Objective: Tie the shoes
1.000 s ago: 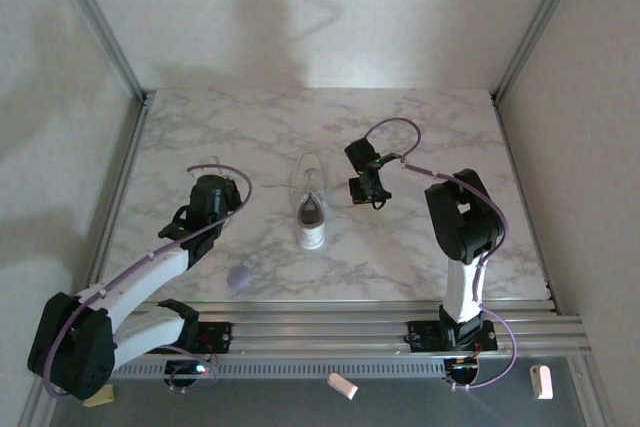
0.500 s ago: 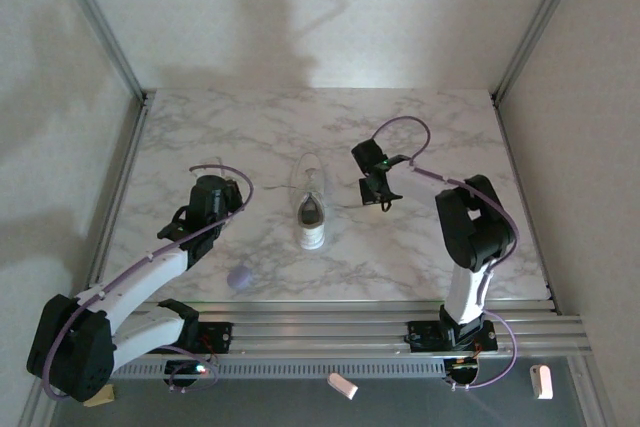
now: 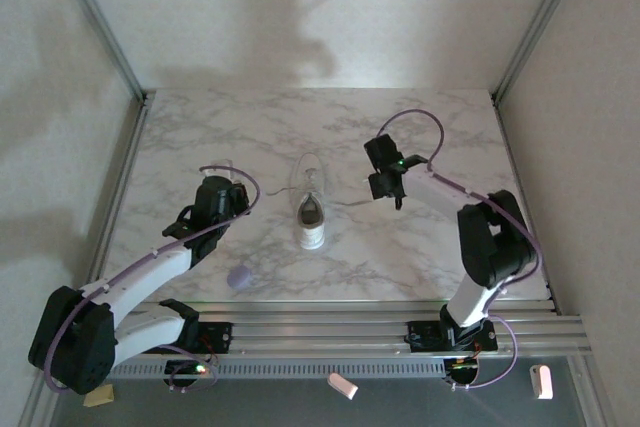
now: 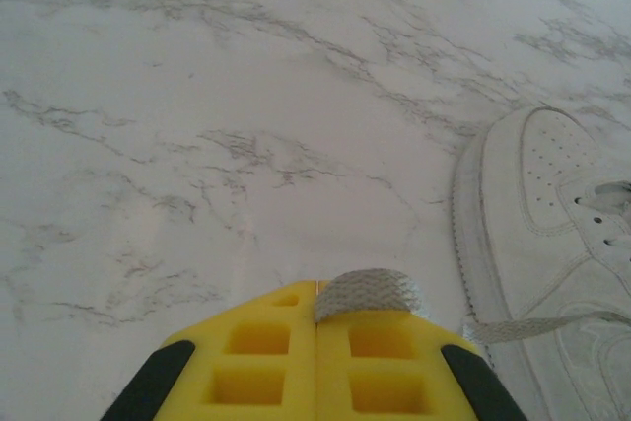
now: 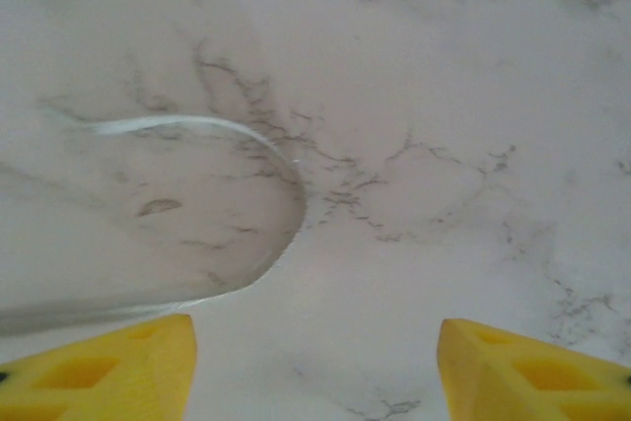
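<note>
From above, the shoe [image 3: 312,205] lay right of my left gripper [image 3: 228,199] and left of my right gripper [image 3: 384,188]. At the left wrist, shut fingers [image 4: 266,342] pinched a lace [image 4: 370,293] end, with the shoe to the right. At the right wrist, jaws stood wide and empty, a loose lace [image 5: 197,125] ahead-left on the table [image 5: 444,96]. I judged this the lace-gathering step; next, that lace needs grasping.

The sneaker [image 4: 537,214] is cropped at the left wrist view's right edge.
</note>
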`<state>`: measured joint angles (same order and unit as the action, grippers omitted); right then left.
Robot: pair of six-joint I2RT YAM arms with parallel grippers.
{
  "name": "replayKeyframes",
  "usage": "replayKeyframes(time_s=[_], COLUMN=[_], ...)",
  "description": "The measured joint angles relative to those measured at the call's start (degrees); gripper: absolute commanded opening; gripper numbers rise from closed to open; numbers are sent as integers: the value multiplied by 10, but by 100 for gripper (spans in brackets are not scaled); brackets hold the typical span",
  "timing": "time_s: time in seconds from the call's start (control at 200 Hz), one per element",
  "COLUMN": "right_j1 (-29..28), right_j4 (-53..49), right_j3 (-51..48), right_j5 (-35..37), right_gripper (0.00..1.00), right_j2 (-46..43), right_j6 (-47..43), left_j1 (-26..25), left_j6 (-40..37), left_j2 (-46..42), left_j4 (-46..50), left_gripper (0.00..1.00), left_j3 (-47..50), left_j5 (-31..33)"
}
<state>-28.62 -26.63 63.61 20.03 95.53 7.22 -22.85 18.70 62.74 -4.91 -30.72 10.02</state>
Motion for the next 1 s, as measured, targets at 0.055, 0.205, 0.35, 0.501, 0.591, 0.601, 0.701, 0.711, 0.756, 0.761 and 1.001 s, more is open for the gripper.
replayKeyframes(time_s=[0.055,0.205,0.35,0.501,0.591,0.601,0.701,0.711,0.756,0.761,1.001], right_j1=[0,-3,-5,-5,-5,-5,-6,-6,-8,-8,-25], right_j4=[19,75,88,51,25,23,5,4,0,0,-19], right_j3=[-14,-28,-27,3,31,34,52,52,55,55,82], right_j5=[-56,-224,-332,-374,-377,-377,-368,-367,-362,-362,-335], right_gripper=[74,85,84,80,79,79,78,78,78,78,73], right_j2=[-24,-36,2,47,66,68,85,86,94,95,141], right_j6=[-21,-83,-143,-203,-240,-244,-275,-276,-286,-287,-318], left_j1=[0,2,5,6,6,6,6,6,6,6,6], left_j6=[5,16,26,28,30,30,32,32,32,32,37], left_j2=[0,4,23,26,26,26,26,26,26,26,26], left_j4=[0,1,5,9,12,12,16,17,19,20,22], left_gripper=[0,0,0,0,0,0,0,0,0,0,0], left_j3=[0,-3,-16,-19,-19,-19,-21,-22,-24,-24,-29], left_j5=[7,20,23,24,26,26,27,27,27,27,29])
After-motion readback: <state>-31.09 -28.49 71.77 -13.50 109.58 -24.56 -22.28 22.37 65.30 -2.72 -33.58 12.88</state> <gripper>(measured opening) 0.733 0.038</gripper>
